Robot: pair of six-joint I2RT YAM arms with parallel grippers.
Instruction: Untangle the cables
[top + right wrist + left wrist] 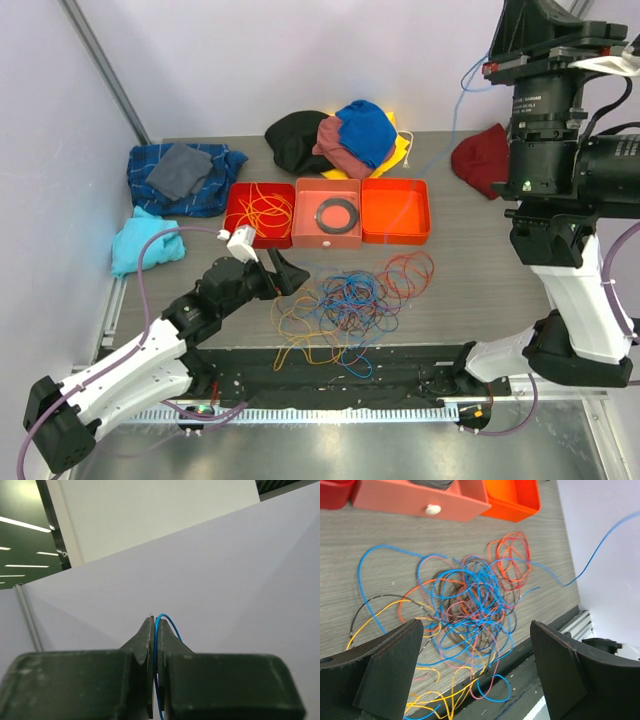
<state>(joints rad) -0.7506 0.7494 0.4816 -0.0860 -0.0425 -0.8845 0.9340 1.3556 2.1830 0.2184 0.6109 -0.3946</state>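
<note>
Here the left gripper [475, 630] hangs wide open and empty over the tangled cables [350, 300] on the table [470, 260], while the right gripper [154, 622], raised high, pinches one blue cable [163, 615] tight.

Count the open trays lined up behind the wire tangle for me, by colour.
Red tray: 1
Salmon-pink tray: 1
Orange tray: 1
Total: 3
</note>
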